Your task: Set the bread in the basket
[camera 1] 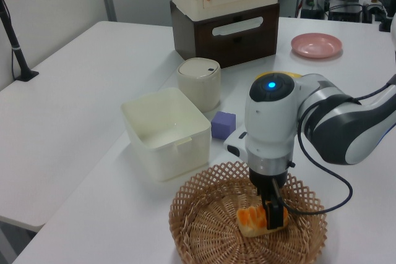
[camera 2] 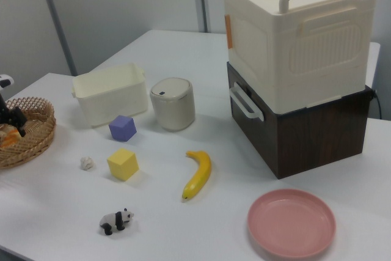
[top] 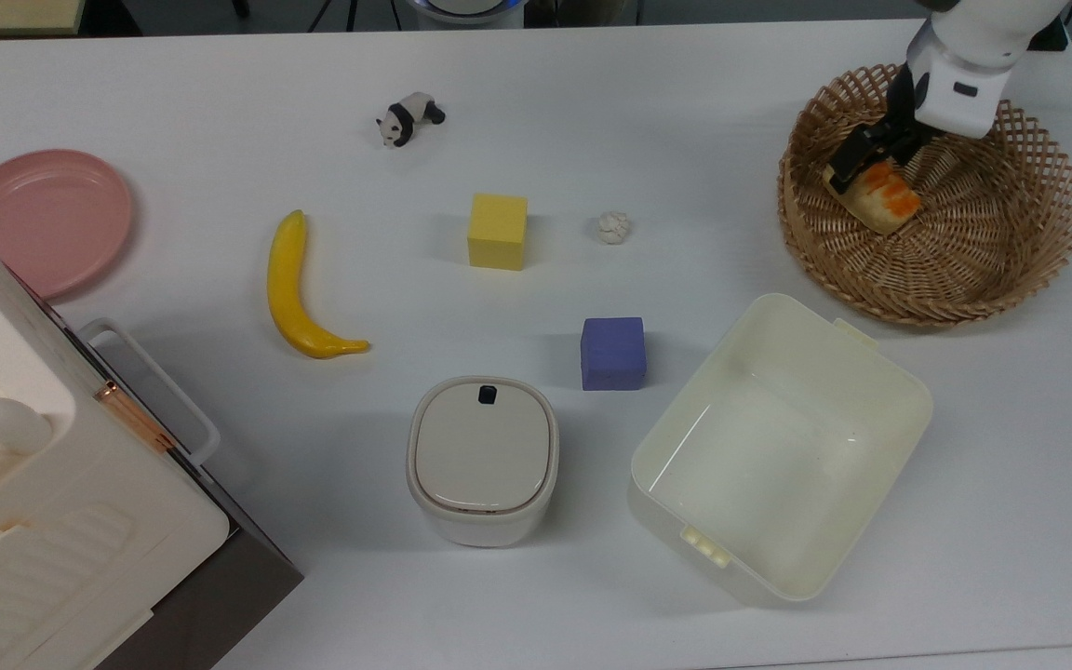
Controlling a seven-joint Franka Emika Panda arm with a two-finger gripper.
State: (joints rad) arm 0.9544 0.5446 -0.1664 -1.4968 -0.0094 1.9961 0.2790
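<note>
The bread [top: 885,197], a small cream loaf with an orange-brown top, lies on the floor of the wicker basket [top: 964,270] at the top view's right, towards the top view's left side of the basket. My gripper [top: 878,156] stands just over the loaf's upper end, its black fingers spread to either side, open. In the left view the bread [camera 1: 252,219] rests in the basket [camera 1: 204,227] with one fingertip [camera 1: 275,213] against its right end. At the right view's left edge are the basket [camera 2: 33,142] and the gripper [camera 2: 12,117].
A cream plastic tub [top: 778,447] sits just below the basket in the top view. Further to the top view's left are a purple cube [top: 612,353], a white lump [top: 613,226], a yellow cube [top: 498,231], a lidded bin [top: 482,460], a banana [top: 299,293], a panda figure [top: 408,117] and a pink plate [top: 43,219].
</note>
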